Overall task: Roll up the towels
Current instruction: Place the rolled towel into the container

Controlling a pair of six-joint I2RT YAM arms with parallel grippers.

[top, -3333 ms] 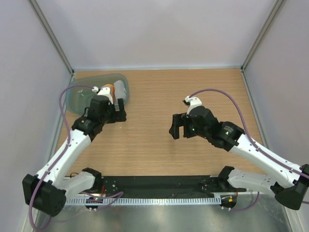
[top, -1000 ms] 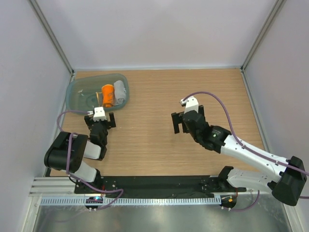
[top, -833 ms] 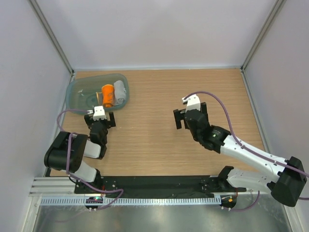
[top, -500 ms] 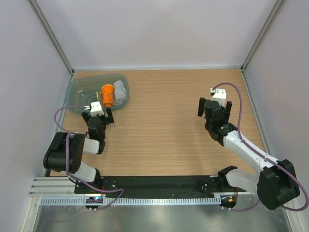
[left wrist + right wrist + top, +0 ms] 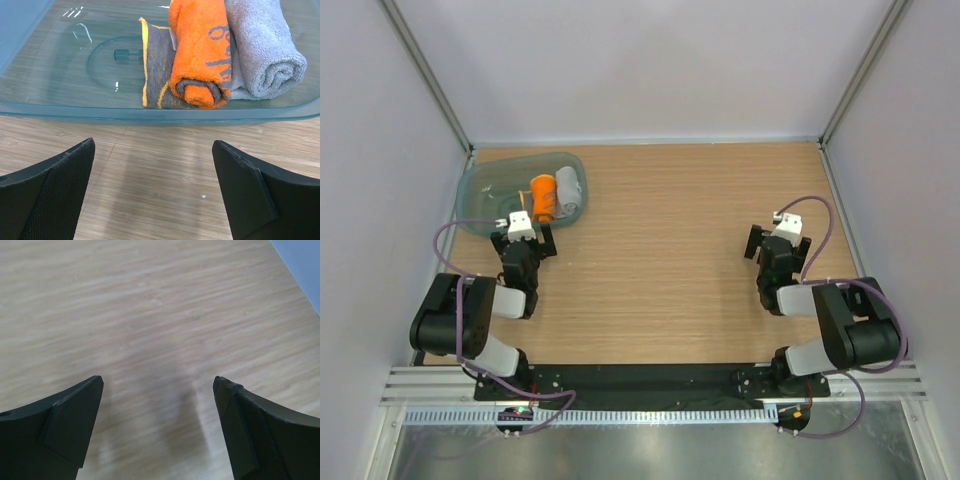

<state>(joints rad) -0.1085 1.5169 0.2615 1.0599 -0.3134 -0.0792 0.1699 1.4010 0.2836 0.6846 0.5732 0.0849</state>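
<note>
Light wood-grain tabletop (image 5: 670,230) beneath me. Plain pale lavender walls (image 5: 650,60) on three sides, grey metal posts (image 5: 428,75) at back corners. Brushed steel sheet (image 5: 650,455) along near edge. Soft, even light.

Logged translucent teal plastic tub (image 5: 485,195) at far-left corner of wood-grain worktop (image 5: 660,240), close to left wall (image 5: 380,150). Noted black base rail (image 5: 650,380) along near edge, with metal strip (image 5: 650,450) just nearer.

The left arm (image 5: 498,300), lower left of the top view, and the right arm (image 5: 802,298), lower right, have white shells, bulky black joints, looping purple cables (image 5: 437,240), small white wrist blocks (image 5: 520,224) and black wedge-shaped fingers (image 5: 55,195).
</note>
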